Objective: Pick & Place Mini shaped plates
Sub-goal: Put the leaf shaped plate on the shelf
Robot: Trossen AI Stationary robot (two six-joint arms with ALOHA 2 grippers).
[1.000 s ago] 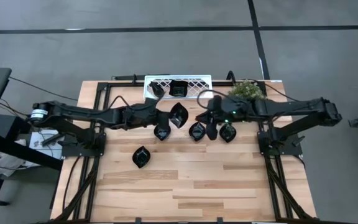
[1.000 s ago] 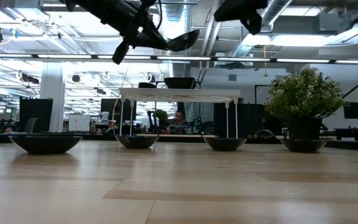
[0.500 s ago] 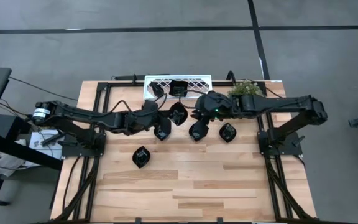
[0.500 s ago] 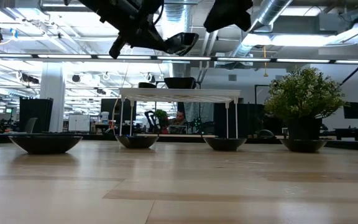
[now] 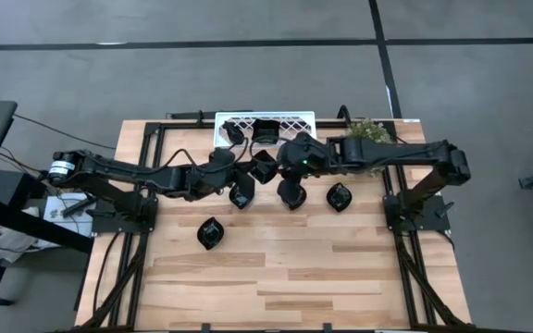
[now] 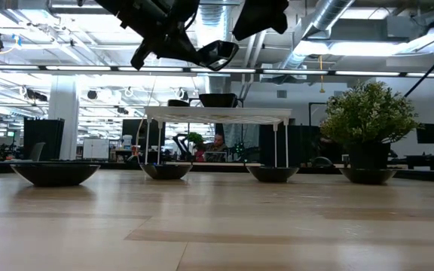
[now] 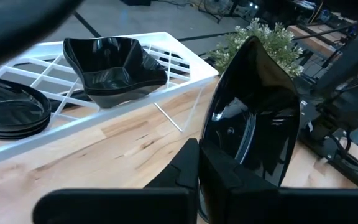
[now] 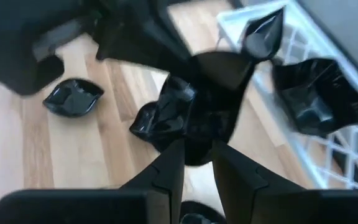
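Left gripper (image 5: 248, 170) is clamped on the rim of a glossy black teardrop plate (image 7: 250, 124), held in the air on edge just in front of the rack (image 5: 294, 120). In the low view that plate (image 6: 217, 53) hangs well above the table (image 5: 322, 268), higher than the dish on the rack.

Right gripper (image 5: 290, 159) hovers just beside it; its fingers (image 8: 166, 168) sit slightly parted with nothing between them.

The rack is a white lattice on thin legs. On it sit a wavy-edged square dish (image 7: 114, 68) and a flat round-edged plate (image 7: 8, 112), both shiny black.

Four more black plates lie on the pale wood: one (image 5: 210, 232) well apart at front left, three (image 5: 339, 196) under and near the grippers. A small potted plant (image 5: 368, 131) stands right of the rack.
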